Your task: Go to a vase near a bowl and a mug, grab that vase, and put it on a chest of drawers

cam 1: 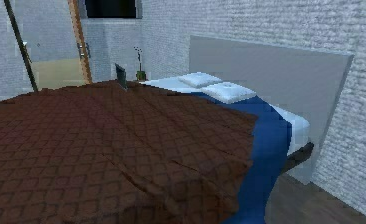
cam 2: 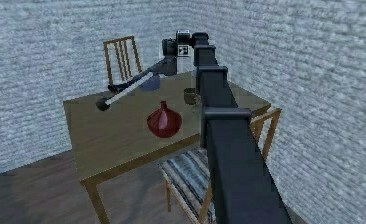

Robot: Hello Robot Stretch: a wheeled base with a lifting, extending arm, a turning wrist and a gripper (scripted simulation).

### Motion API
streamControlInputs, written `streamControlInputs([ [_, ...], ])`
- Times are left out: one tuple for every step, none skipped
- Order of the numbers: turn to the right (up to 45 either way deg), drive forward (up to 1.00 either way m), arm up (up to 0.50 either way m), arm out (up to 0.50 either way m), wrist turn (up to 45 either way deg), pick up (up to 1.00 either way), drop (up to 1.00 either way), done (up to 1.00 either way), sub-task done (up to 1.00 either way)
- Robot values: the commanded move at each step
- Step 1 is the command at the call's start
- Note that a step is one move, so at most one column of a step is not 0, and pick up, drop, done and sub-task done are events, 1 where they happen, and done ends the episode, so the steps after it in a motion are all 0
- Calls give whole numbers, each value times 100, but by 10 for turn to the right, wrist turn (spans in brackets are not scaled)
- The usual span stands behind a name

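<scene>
**Red vase upright at the table's middle; nothing held by the gripper**

In the forward view, a bed (cam 1: 111,140) under a brown quilt is seen, with two white pillows (cam 1: 229,91) laid against a grey headboard (cam 1: 281,70). In the arm side view, the gripper (cam 2: 107,103) is stretched toward the left edge of a wooden table (cam 2: 101,145). Only bare tabletop lies behind its tips, so nothing is held. The vase (cam 2: 163,121) is set near the table's middle, apart from the fingers. A bluish bowl (cam 2: 151,84) is placed toward the far edge, and a small dark mug (cam 2: 191,96) just left of the arm (cam 2: 226,130).
</scene>
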Motion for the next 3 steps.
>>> streamControlInputs([
  [0,0,0,0,450,0,0,0,0],
  [0,0,0,0,300,0,0,0,0],
  [0,0,-30,0,0,0,0,0,0],
])
